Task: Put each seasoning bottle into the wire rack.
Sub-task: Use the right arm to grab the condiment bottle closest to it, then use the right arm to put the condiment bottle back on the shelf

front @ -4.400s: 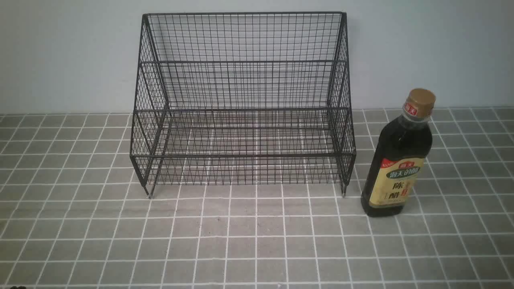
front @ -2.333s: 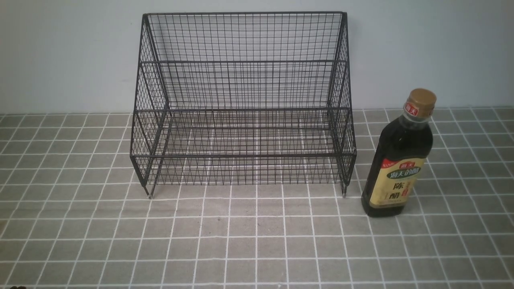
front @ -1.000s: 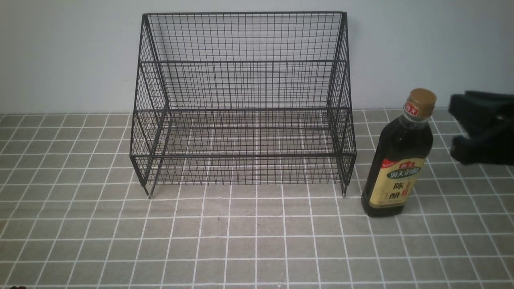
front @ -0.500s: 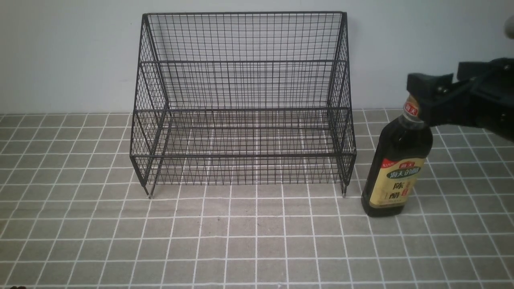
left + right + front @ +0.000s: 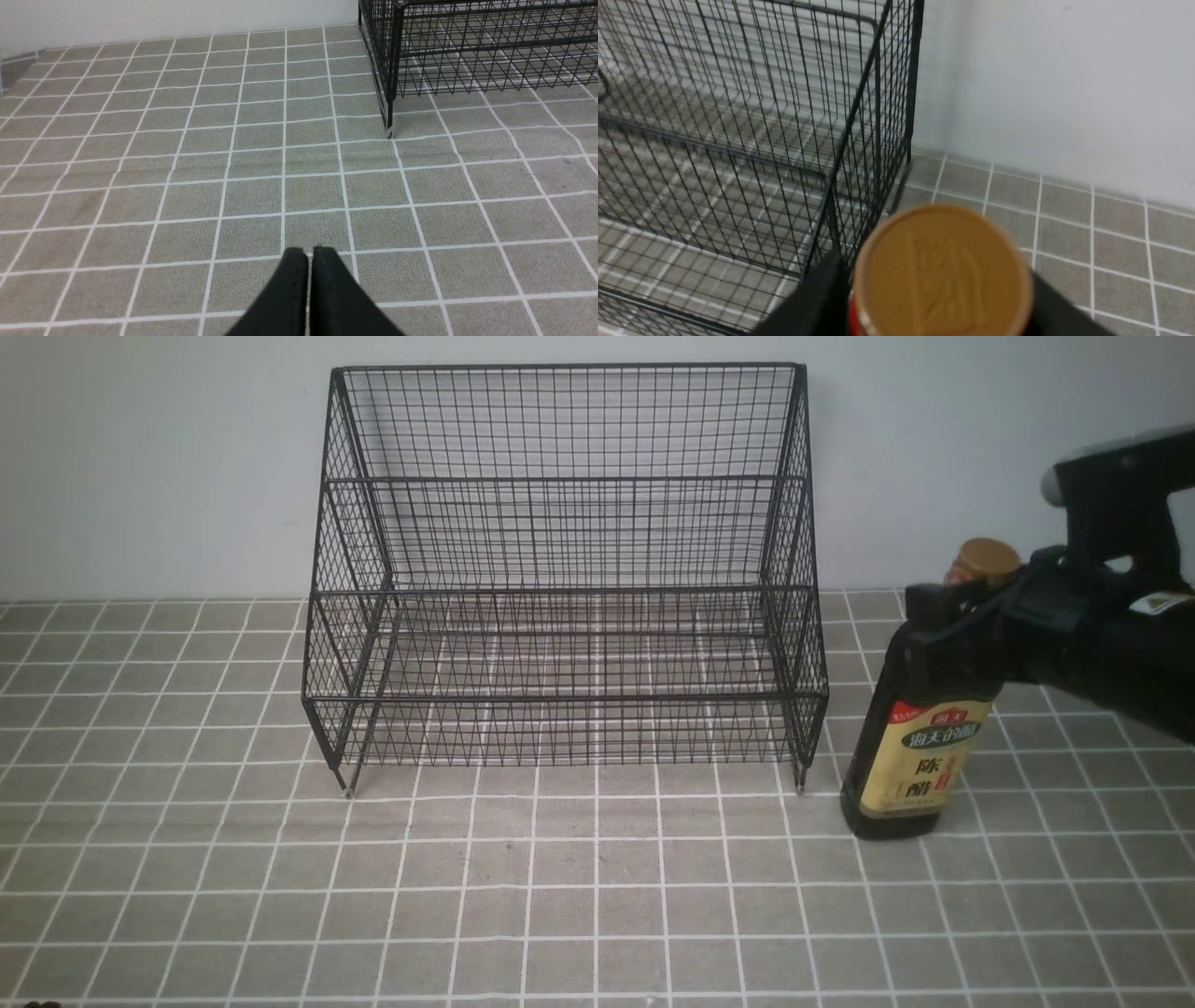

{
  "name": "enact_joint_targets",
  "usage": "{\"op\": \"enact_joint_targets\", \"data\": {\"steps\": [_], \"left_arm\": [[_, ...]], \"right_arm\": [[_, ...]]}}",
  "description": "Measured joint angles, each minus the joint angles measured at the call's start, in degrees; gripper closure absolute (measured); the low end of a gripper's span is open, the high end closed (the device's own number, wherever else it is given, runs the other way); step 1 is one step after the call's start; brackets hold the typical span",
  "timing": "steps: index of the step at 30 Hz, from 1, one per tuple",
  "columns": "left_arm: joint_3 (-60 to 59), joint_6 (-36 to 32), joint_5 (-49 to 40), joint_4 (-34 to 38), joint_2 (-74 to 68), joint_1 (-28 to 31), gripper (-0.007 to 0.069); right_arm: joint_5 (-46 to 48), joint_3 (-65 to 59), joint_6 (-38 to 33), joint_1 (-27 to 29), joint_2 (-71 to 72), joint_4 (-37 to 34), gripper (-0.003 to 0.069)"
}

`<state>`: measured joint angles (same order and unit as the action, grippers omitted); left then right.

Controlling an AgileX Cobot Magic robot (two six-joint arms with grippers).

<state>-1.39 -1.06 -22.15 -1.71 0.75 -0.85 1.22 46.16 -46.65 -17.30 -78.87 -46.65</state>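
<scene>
We note the right gripper (image 5: pixel 957 611) has dropped from cap level to straddle the neck of the bottle (image 5: pixel 920 756); whether it has clamped, we cannot tell. The bottle stands unlifted on the worktop (image 5: pixel 597 896), with the rack (image 5: pixel 560 588) just beside it. We find the left gripper (image 5: pixel 308 261) closed and empty.

The tabletop (image 5: pixel 579 905) is covered in a grey tile pattern with white grid lines and runs back to a pale wall. Two things stand on it. The wire rack (image 5: pixel 560 698) sits at the back centre on short legs, its tall back close to the wall. The seasoning bottle (image 5: pixel 920 761) stands upright just beside the rack's right front leg, apart from it, its yellow label facing forward.
</scene>
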Motion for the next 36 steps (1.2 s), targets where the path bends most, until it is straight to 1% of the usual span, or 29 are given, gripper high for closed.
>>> {"op": "enact_joint_targets", "data": {"steps": [3,4,6,12,13,17,18,19,20,26,28,33,36], "left_arm": [[0.0,0.0,0.0,0.0,0.0,0.0,0.0631],[0.0,0.0,0.0,0.0,0.0,0.0,0.0631],[0.0,0.0,0.0,0.0,0.0,0.0,0.0631],[0.0,0.0,0.0,0.0,0.0,0.0,0.0631],[0.0,0.0,0.0,0.0,0.0,0.0,0.0631],[0.0,0.0,0.0,0.0,0.0,0.0,0.0631],[0.0,0.0,0.0,0.0,0.0,0.0,0.0631],[0.0,0.0,0.0,0.0,0.0,0.0,0.0631],[0.0,0.0,0.0,0.0,0.0,0.0,0.0631],[0.0,0.0,0.0,0.0,0.0,0.0,0.0631],[0.0,0.0,0.0,0.0,0.0,0.0,0.0631],[0.0,0.0,0.0,0.0,0.0,0.0,0.0631],[0.0,0.0,0.0,0.0,0.0,0.0,0.0631]], "right_arm": [[2.2,0.4,-1.3,-0.1,1.4,-0.1,0.0316],[3.6,0.8,-2.0,-0.1,2.1,-0.1,0.0337],[6.4,2.3,-3.3,-0.1,4.1,0.8,0.0337],[11.8,10.9,-3.3,-0.1,8.9,1.0,0.0337],[13.6,13.8,-3.3,-0.1,9.3,0.8,0.0337],[17.3,19.8,-3.2,-0.1,9.1,-2.6,0.0337],[18.1,21.3,-3.1,-0.1,8.6,-4.7,0.0337],[18.2,21.5,-3.1,-0.1,8.6,-4.7,0.0337],[18.7,23.0,-2.9,-0.1,7.5,-7.8,0.0337],[19.3,26.6,-3.0,-0.1,2.0,-13.7,0.0337],[19.1,27.9,-3.3,-0.1,-2.1,-16.7,0.0337],[18.0,28.9,-3.7,-0.1,-6.1,-18.8,0.0337],[15.3,29.2,-3.9,-0.1,-8.6,-19.9,0.0337]]}}
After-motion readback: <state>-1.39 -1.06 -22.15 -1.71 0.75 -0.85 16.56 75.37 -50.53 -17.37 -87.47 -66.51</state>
